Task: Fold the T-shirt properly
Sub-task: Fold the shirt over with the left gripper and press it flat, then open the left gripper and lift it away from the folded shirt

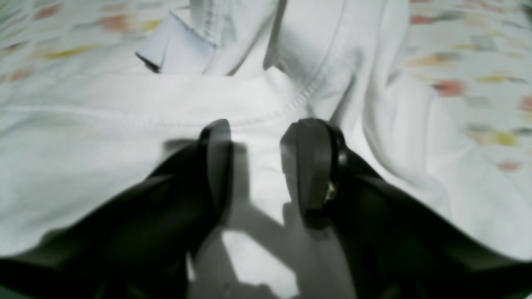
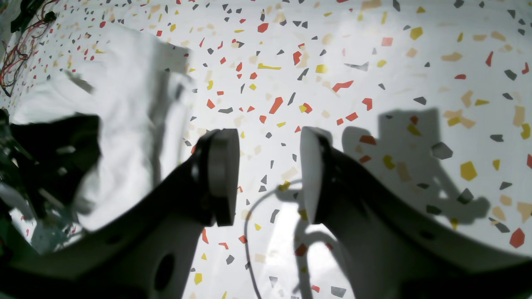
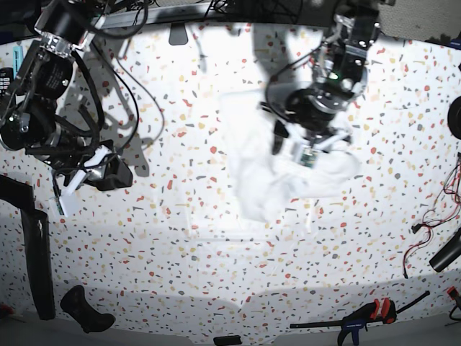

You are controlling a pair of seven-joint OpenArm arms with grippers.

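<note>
T-shirt (image 3: pixel 288 162) is bunched over the speckled table (image 3: pixel 180 238), right of centre in the base view, roughly mid-depth. Not flat: a rumpled strip with a fatter lump at its near-right end.

Left gripper (image 1: pixel 259 133) has hold of the cloth, fingers parted with white fabric showing in the gap. Tips are on the shirt, just short of a stitched hem or collar band that runs across the left wrist view. White cloth is held between the pads and being carried along.

Right gripper (image 2: pixel 269 174) hangs over bare table, well apart from the shirt, which shows only at the left edge of the right wrist view. Fingers parted, nothing between them but tabletop.

Step in hand, by my reading: early or mid fold, the left arm already holding the shirt and moving it. Shirt is far from a tidy rectangle, so most of the work remains.

Next move likely calls for the left gripper to set the shirt down further left, then let go and back away. The right arm would need to come in to pin or take the opposite side.

Cloth: plain white, soft, creased, double-stitched seams. Table: hard, smooth, glossy, red, yellow and grey chips.
</note>
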